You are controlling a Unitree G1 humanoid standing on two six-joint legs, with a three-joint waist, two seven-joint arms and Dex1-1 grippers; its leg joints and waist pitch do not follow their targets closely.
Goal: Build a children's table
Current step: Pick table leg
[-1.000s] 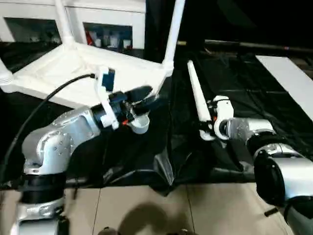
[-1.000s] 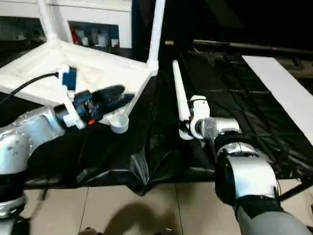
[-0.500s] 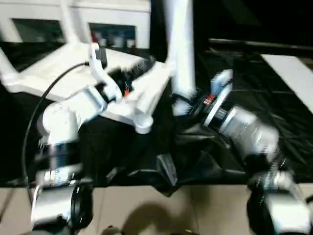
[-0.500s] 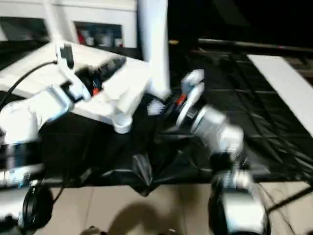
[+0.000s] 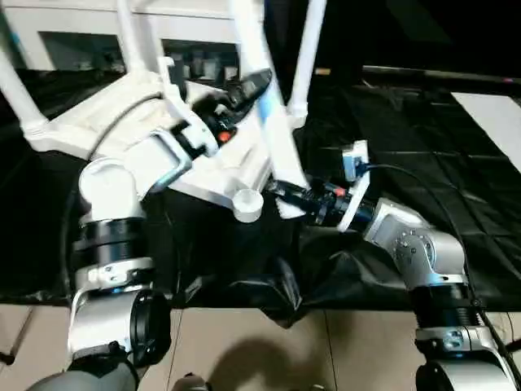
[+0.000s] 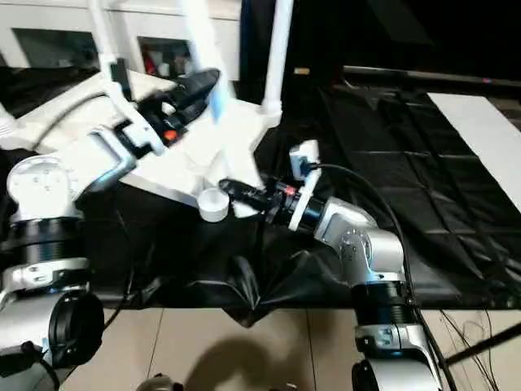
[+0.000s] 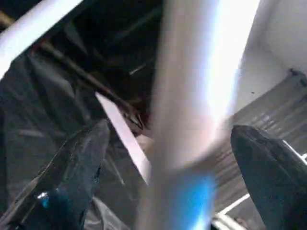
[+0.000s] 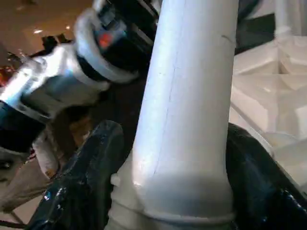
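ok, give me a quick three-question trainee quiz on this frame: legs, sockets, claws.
1. True or false: the right claw is shut on the loose leg near its thick end.
2. How many legs already stand upright in the upturned tabletop? A) one B) two C) three
3. Fill in: the empty socket sits at the tabletop corner ____ the robot (nearest / farthest from).

Key: 1 true; 2 C; 3 nearest
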